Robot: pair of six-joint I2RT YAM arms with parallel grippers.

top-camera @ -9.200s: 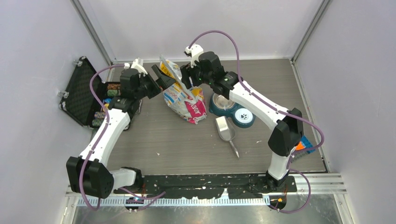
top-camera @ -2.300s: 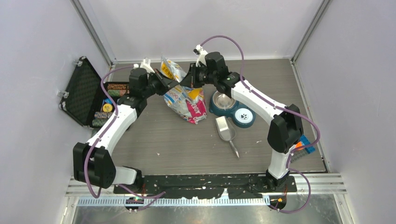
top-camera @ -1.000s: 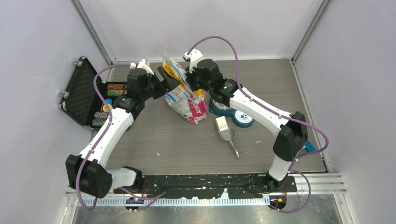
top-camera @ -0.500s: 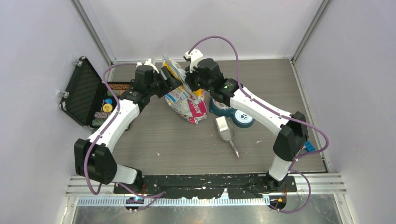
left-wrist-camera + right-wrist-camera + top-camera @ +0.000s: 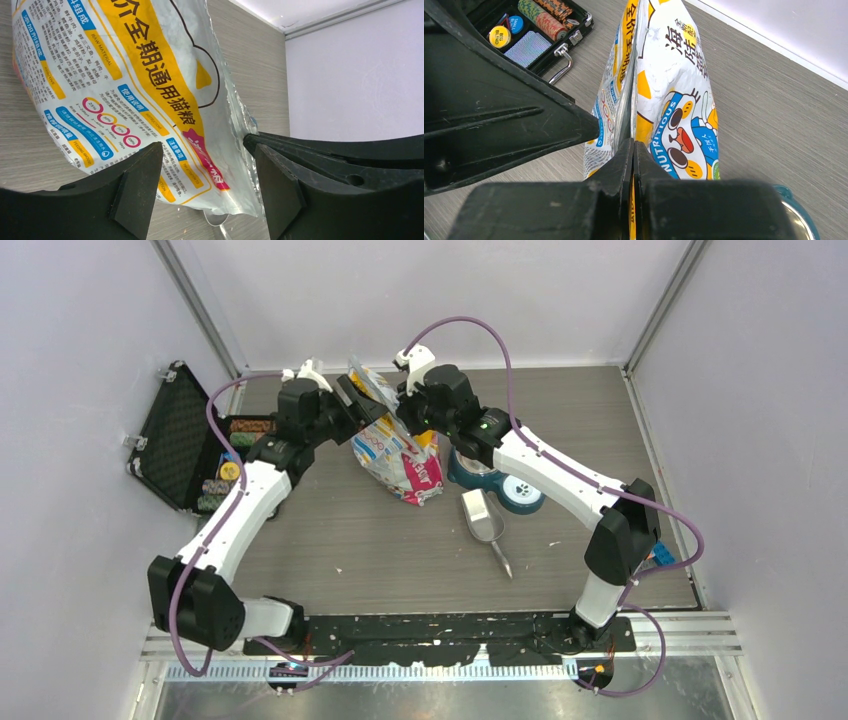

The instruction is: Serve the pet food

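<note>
so the pet food bag is standing upright toward the back of the bench, can't see any kibble itself. The right tool is pinched tight on the bag's top edge, while the left tool is spread wide with the bag's side just ahead of its fingers. The metal scoop lies just beside the teal double bowl

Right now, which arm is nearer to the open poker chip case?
Left. The left arm runs right beside the case on the left, its jaws open by the food bag; the right arm comes from the opposite side, jaws shut on the bag's top.
</note>
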